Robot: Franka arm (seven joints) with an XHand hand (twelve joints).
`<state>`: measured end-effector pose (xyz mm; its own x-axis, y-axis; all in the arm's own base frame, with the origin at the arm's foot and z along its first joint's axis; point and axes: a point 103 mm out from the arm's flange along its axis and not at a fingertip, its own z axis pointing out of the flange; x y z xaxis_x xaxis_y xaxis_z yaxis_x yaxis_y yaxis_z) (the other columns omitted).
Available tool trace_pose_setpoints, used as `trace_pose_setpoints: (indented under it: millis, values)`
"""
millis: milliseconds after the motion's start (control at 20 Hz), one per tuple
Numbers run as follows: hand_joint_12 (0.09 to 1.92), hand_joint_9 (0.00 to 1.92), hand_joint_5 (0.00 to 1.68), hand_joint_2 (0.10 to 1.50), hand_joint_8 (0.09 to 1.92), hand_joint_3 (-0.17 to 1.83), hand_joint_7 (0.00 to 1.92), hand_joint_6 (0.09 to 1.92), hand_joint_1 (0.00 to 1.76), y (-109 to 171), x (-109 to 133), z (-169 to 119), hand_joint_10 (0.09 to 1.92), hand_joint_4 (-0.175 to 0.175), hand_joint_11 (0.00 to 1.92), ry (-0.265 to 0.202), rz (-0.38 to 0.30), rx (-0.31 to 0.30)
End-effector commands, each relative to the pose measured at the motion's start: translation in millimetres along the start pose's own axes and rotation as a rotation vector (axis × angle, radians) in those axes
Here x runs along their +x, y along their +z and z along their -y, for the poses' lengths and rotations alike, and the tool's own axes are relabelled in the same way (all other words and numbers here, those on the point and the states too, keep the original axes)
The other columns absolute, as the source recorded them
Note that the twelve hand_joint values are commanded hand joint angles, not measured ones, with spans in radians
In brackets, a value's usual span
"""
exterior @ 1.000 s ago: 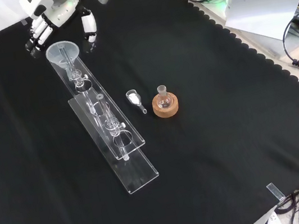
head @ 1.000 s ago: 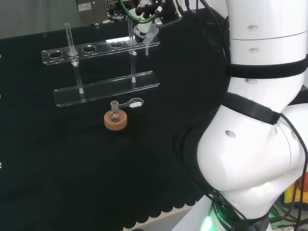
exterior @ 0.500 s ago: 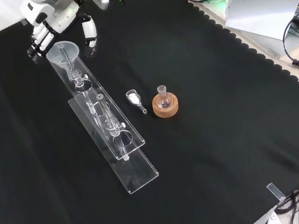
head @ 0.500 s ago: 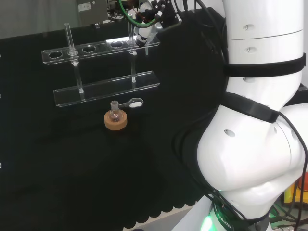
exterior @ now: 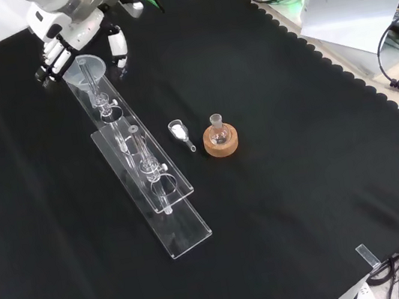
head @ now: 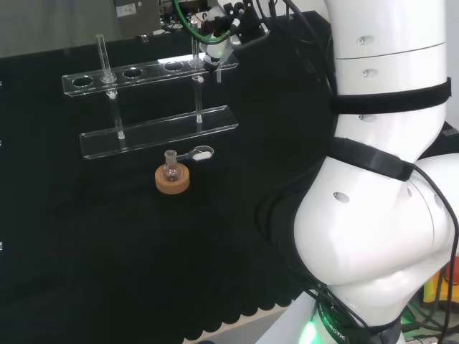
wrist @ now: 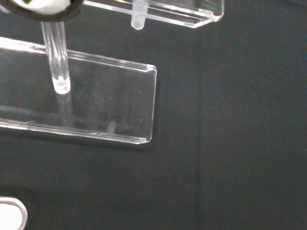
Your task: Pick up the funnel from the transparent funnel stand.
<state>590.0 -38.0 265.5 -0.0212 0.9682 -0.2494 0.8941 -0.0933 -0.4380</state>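
Funnel [exterior: 83,68] is sitting in the far end hole of the transparent funnel stand [exterior: 164,201], top left of front view, wide mouth up, stem hanging down through the upper shelf so the rack is carrying it. In wrist view its stem [wrist: 56,62] is ending just above the stand's lower plate [wrist: 120,103], apart from it.

The hand [exterior: 61,42] is hovering at the funnel's far side, fingers [exterior: 54,62] on one side of the rim and thumb [exterior: 116,45] on the other, spread wide and bracketing the mouth; contact with the rim cannot be told, nothing gripped yet. Judging this as pre-grasp: hand is coming from the far end because the rest of the rack is blocking the near side.

In head view the hand [head: 217,49] is sitting at the rack's right end.

Counts: one funnel, one two-tier stand. Open upper shelf holes show three in head view. One small flask [exterior: 217,133] standing upright on one cork ring [exterior: 222,143], right of the rack in front view. One small spoon-like scoop [exterior: 179,133] lying between rack and flask, near both.
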Motion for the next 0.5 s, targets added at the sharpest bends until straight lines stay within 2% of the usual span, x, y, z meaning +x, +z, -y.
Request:
trace_pose_setpoints:
  millis: [50,500]
  values:
    - [1.48,0.21,0.08,0.65,0.15,0.53,0.00,0.09,0.73,1.6,-2.5,-2.9,0.86,0.066,0.39,0.000,0.010,0.005]
    - [1.47,0.35,0.24,0.71,0.39,0.60,0.00,0.09,0.77,1.0,0.2,-8.1,0.78,0.070,0.40,-0.006,0.021,-0.013]
